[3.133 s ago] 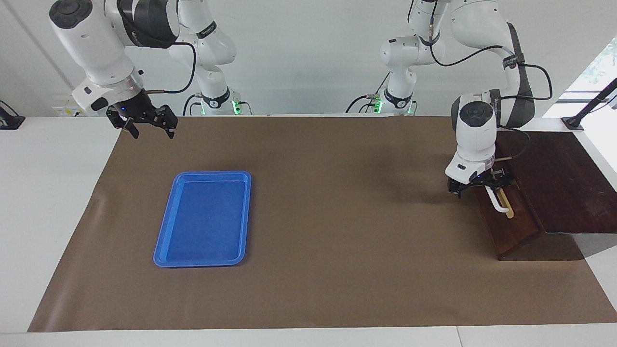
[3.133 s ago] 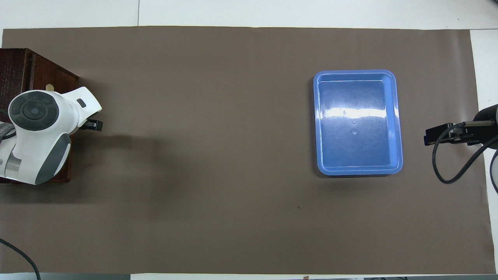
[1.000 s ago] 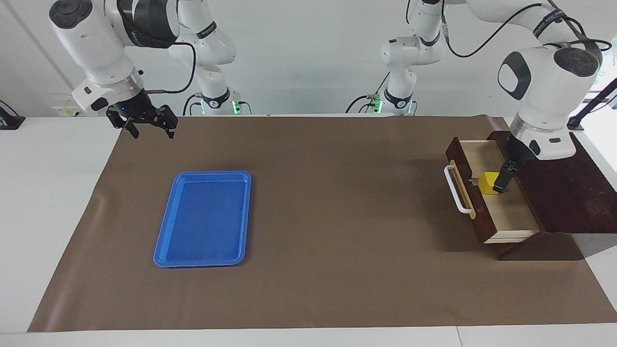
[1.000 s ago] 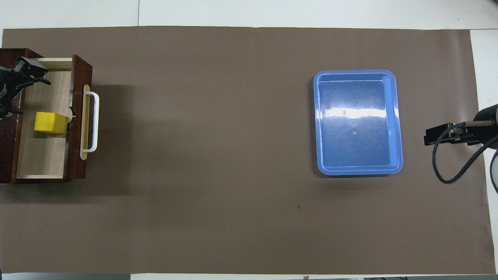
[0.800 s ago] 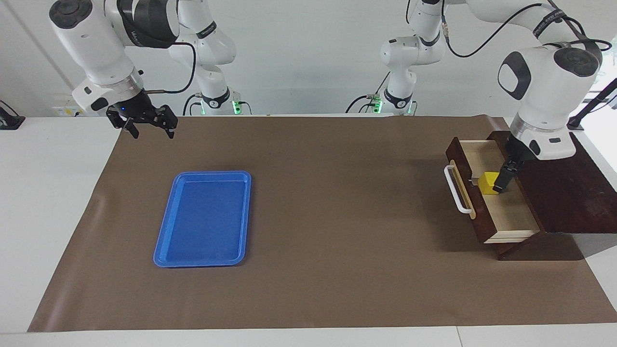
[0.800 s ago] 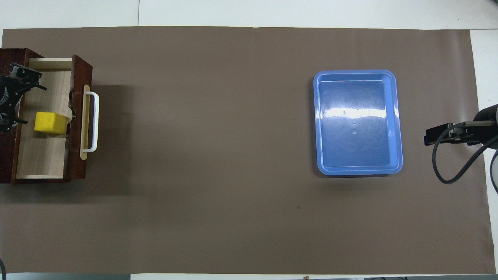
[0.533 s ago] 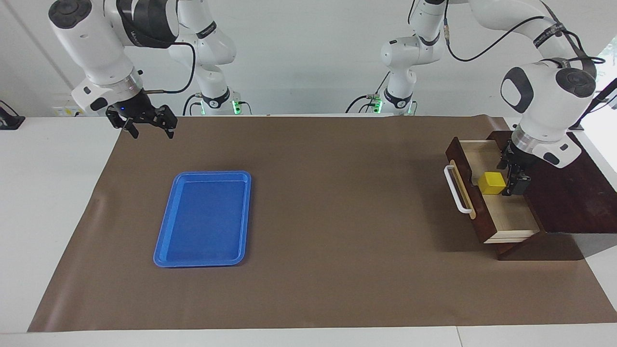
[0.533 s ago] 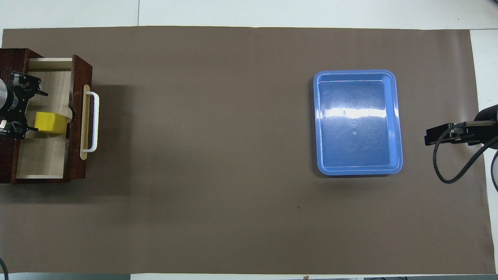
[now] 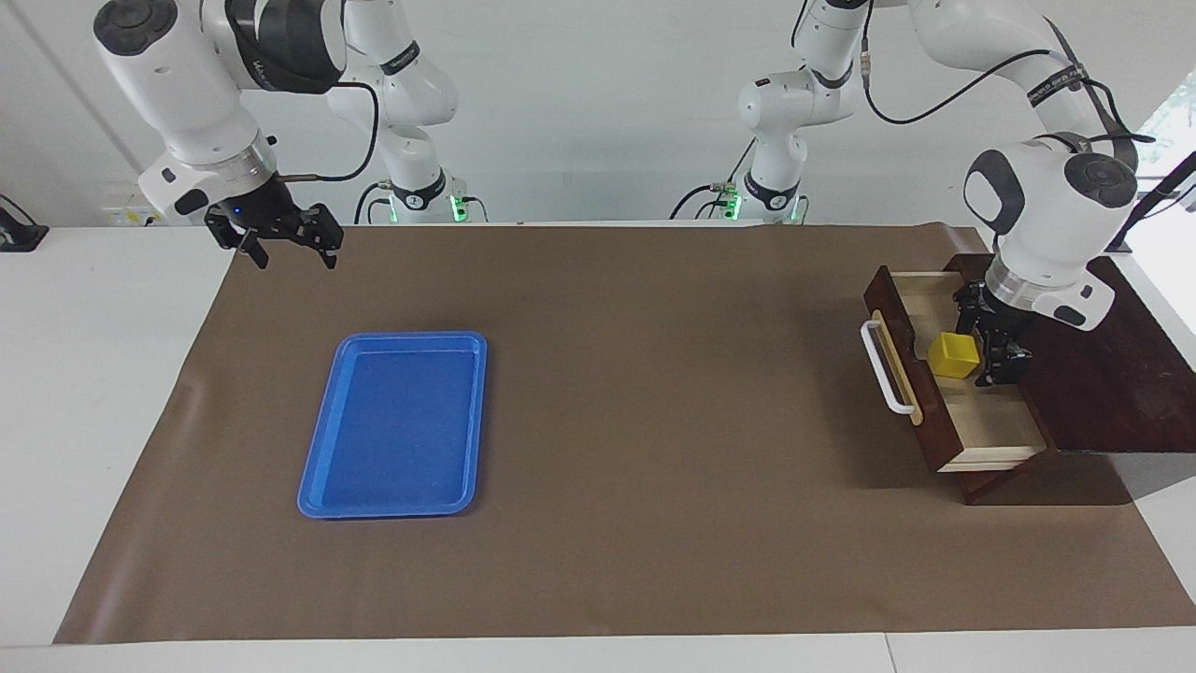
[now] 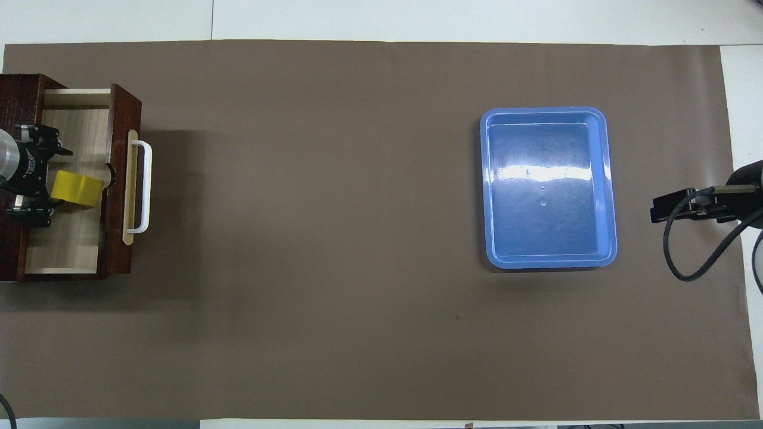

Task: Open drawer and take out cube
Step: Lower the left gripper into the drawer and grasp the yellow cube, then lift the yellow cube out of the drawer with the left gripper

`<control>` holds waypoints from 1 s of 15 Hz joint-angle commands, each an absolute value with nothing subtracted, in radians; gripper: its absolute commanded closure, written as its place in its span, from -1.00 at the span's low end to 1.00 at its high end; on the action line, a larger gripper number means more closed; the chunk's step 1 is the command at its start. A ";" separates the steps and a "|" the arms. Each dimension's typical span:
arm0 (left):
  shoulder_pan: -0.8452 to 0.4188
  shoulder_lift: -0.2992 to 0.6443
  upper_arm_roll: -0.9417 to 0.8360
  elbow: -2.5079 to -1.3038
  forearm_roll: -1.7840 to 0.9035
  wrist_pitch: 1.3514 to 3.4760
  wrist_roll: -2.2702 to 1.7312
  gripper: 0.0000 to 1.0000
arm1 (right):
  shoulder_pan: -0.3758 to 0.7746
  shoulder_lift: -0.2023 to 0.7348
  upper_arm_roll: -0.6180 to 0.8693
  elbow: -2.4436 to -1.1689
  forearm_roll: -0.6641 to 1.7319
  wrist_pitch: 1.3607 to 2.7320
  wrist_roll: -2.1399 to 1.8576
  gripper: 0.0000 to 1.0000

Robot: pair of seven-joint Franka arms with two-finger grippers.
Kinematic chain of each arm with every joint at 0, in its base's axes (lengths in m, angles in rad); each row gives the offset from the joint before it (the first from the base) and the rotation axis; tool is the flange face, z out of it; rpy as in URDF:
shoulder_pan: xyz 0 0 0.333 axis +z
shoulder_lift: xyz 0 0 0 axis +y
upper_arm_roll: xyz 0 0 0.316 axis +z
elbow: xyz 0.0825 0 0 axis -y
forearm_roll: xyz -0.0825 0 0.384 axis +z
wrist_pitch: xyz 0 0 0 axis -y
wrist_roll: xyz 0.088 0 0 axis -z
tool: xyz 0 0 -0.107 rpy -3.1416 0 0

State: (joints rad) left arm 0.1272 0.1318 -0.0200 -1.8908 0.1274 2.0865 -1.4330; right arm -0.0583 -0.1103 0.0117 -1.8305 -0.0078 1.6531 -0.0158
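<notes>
Overhead view shows the cube [image 10: 76, 189] inside the pulled-out drawer [image 10: 71, 238], the left end effector [image 10: 37, 176] spread apart around it, gripping nothing. It looks light, rigid and smooth: pinch two opposite flat faces. The right end effector [image 9: 285, 245] waits, parted, over the tabletop's [image 9: 654, 421] edge.

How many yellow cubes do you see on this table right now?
1. The cube sits in the open drawer at the left arm's end of the table, with the open left gripper beside it. The closed part of the box could hide more.

Blue tray [image 9: 392, 422] (flat) on brown mat [image 9: 635, 523].
</notes>
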 commanded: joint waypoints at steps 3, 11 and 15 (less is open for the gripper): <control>0.141 0.103 -0.026 -1.951 0.115 2.131 -1.443 -1.00 | -0.066 -0.129 0.014 -1.844 -0.025 1.649 -0.029 -1.00; 0.141 0.109 -0.026 -1.930 0.123 2.119 -1.422 1.00 | -0.066 -0.129 0.014 -1.844 -0.025 1.649 -0.029 -1.00; 0.082 0.147 -0.028 -1.725 0.123 1.895 -1.419 1.00 | -0.066 -0.129 0.014 -1.844 -0.025 1.649 -0.029 -1.00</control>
State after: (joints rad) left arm 0.1196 0.1299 -0.0303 -1.8297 0.1273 2.0098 -1.4297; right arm -0.0583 -0.1103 0.0117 -1.8305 -0.0078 1.6531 -0.0158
